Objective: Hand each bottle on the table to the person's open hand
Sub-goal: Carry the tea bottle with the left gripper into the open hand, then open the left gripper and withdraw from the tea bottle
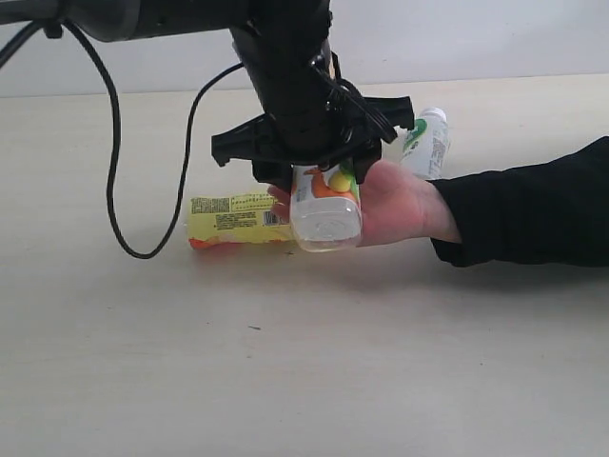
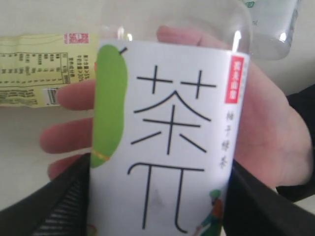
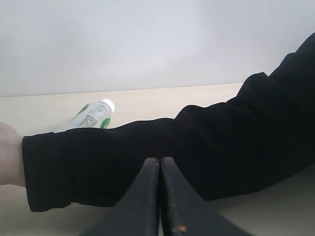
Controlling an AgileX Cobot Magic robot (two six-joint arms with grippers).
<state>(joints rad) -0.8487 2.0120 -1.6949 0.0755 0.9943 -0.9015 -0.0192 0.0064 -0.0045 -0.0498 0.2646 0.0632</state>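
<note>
while the right hand (image 3: 160, 164) is clenched, the left hand (image 1: 322, 169) grips a plastic-looking bottle (image 1: 325, 214).

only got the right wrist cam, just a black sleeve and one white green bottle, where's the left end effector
Observer: The left end effector is shut on the white fruit-label bottle, holding it at the person's open hand.
Operator: any bottles i can't see
Observer: A yellow-labelled bottle lies on its side on the table, beyond the hand's fingertips.
Operator: hand ready to take it?
Observer: In the left wrist view the fingers are spread open behind the bottle, not closed on it.
</note>
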